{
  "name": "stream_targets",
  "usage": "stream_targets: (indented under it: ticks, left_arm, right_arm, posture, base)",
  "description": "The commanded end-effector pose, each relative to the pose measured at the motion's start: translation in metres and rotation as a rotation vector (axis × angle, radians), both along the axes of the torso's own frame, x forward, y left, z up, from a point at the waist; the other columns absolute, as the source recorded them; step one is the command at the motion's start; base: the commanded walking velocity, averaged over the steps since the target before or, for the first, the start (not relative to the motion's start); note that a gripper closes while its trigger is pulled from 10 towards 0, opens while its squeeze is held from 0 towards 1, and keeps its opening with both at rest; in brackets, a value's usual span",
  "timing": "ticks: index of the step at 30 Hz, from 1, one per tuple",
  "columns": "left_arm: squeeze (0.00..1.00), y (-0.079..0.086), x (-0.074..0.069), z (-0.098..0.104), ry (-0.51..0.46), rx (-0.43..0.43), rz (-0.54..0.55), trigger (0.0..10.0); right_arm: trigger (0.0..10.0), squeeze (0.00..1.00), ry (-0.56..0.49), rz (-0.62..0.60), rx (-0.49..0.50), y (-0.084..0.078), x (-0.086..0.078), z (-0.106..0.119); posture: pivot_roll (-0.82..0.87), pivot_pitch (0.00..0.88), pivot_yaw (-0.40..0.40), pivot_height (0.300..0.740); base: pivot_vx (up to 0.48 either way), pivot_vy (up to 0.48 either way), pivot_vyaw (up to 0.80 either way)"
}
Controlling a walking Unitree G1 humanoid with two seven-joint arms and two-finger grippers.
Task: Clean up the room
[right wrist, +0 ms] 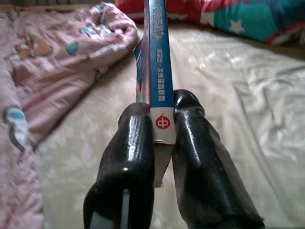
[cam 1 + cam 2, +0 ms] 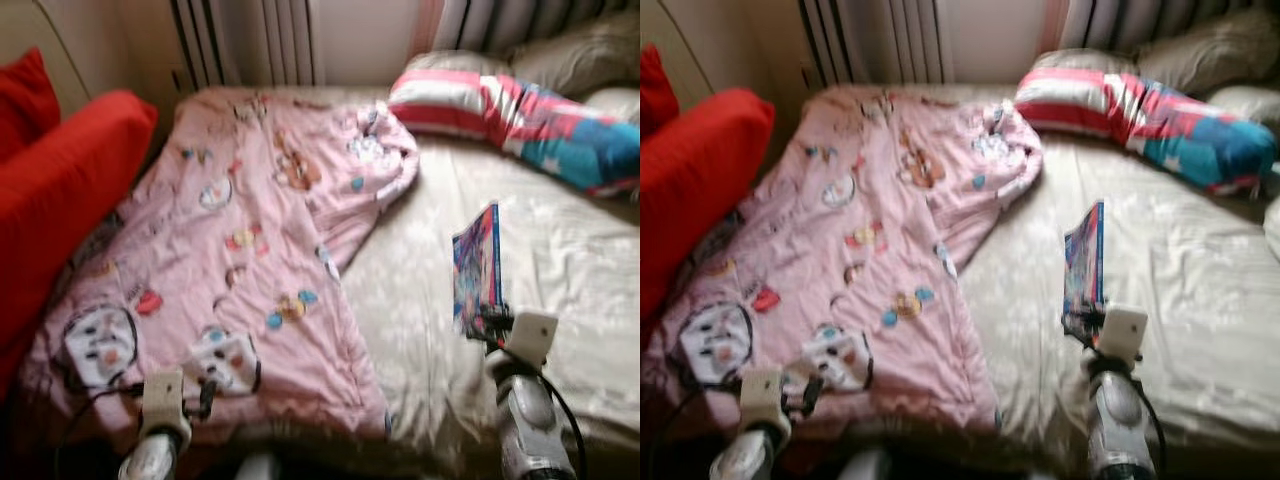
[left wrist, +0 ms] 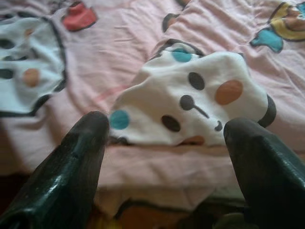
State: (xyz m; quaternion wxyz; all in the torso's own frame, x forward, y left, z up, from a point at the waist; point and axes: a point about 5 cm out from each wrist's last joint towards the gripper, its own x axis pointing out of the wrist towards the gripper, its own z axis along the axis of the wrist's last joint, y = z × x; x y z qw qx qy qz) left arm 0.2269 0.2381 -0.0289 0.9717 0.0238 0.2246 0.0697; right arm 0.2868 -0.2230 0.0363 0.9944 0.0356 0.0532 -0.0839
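Right wrist view: right pincer [image 1: 163,125] clamps book [image 1: 156,62] | cover unreadable

We see the blanket [image 2: 250,240] spread over the bed's [image 2: 580,260] left half, a pillow [image 2: 520,115] behind on the right, the book [image 2: 478,270] upright between.

Left tool [image 3: 164,143] agape, right tool [image 1: 162,143] clamped.
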Motion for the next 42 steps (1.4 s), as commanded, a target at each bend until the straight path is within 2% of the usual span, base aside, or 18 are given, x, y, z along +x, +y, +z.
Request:
stream_targets:
  ticks: [1,6,12,15,26,42]
  left_arm:
    - [0.0,0.004,-0.01,-0.008,0.055,0.0,0.025,10.0]
    - [0.0,0.004,-0.024,-0.021,0.149,-0.009,0.036,10.0]
    - [0.0,0.001,-0.027,-0.025,0.177,-0.014,0.037,10.0]
    - [0.0,-0.001,-0.027,-0.026,0.183,-0.014,0.029,10.0]
    - [0.0,-0.006,-0.028,-0.029,0.206,-0.016,0.023,10.0]
    - [0.0,-0.007,-0.032,-0.032,0.217,-0.021,0.022,10.0]
  right_arm:
    - [10.0,0.0,-0.03,0.003,-0.004,0.0,0.005,0.007]
    - [10.0,0.0,0.003,0.002,0.018,0.002,0.006,0.002]
    - [10.0,0.0,0.002,0.002,0.032,0.003,0.005,0.001]
    - [10.0,0.0,0.008,-0.009,0.03,0.003,0.004,0.0]
    - [10.0,0.0,0.014,-0.036,0.039,-0.001,0.004,-0.001]
    - [10.0,0.0,0.005,0.011,0.017,0.006,0.006,0.0]
  posture:
    - [-0.02,0.0,0.01,0.74]
    - [-0.02,0.0,0.009,0.74]
    - [-0.03,0.0,0.01,0.74]
    - [-0.03,0.0,0.01,0.74]
    - [-0.04,0.0,0.015,0.74]
    - [-0.04,0.0,0.016,0.74]
  base:
    - [0.0,0.0,0.0]
    - [0.0,0.0,0.0]
    - [0.0,0.0,0.0]
    - [0.0,0.0,0.0]
    - [0.0,-0.357,-0.25]
    - [0.0,-0.352,0.0]
